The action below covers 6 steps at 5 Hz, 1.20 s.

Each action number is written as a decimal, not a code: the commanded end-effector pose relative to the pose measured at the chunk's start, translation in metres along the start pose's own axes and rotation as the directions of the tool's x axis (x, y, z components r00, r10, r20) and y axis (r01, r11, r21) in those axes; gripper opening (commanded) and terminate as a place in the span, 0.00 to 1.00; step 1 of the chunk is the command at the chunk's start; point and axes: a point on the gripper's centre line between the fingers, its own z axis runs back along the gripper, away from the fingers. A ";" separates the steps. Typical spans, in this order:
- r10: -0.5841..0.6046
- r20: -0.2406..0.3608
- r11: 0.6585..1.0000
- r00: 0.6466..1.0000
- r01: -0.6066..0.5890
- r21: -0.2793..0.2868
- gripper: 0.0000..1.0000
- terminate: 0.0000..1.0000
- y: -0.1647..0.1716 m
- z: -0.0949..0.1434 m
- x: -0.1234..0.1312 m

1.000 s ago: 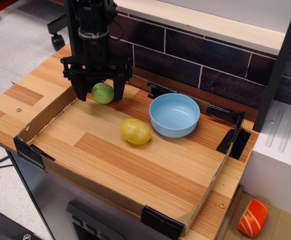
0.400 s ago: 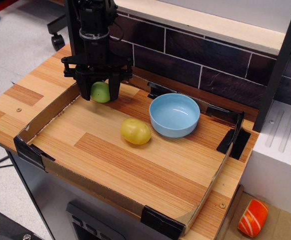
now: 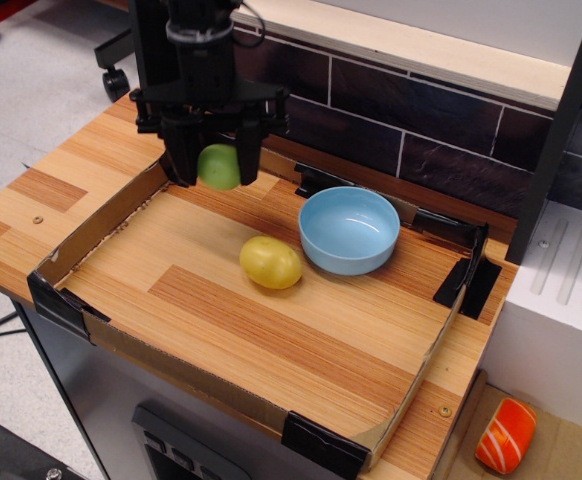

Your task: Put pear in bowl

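1. One pear (image 3: 218,166), one bowl (image 3: 349,230), one yellow fruit (image 3: 270,262) and one gripper (image 3: 214,165) are in view; one orange striped object (image 3: 505,436) lies off the desk at the lower right.
2. The pear is small, roundish, smooth and bright green, with a glossy sheen on its skin.
3. The pear sits between the two dark fingers (image 3: 247,150), which are closed on it from either side, and it is lifted clear of the desk (image 3: 271,340) above the far left corner of the cardboard-edged tray (image 3: 91,232).
4. The bowl is round, shallow and light blue, standing upright on the desk to the right of the held pear and apart from it; nothing lies inside it.
5. The yellow fruit rests on the desk just beside the bowl's left rim, nearer the camera than the pear.
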 end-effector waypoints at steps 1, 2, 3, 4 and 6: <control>0.003 0.098 0.998 0.995 0.002 -0.055 0.00 0.00 -0.023 0.029 -0.004; 0.014 0.117 0.999 0.993 -0.008 -0.051 0.00 0.00 -0.037 0.019 -0.007; 0.049 0.110 0.997 0.993 -0.043 -0.059 0.00 0.00 -0.056 0.011 -0.006; 0.056 0.110 0.997 0.992 -0.050 -0.059 0.00 0.00 -0.077 0.005 -0.008; 0.043 0.137 0.998 0.990 -0.038 -0.041 0.00 0.00 -0.090 -0.010 -0.010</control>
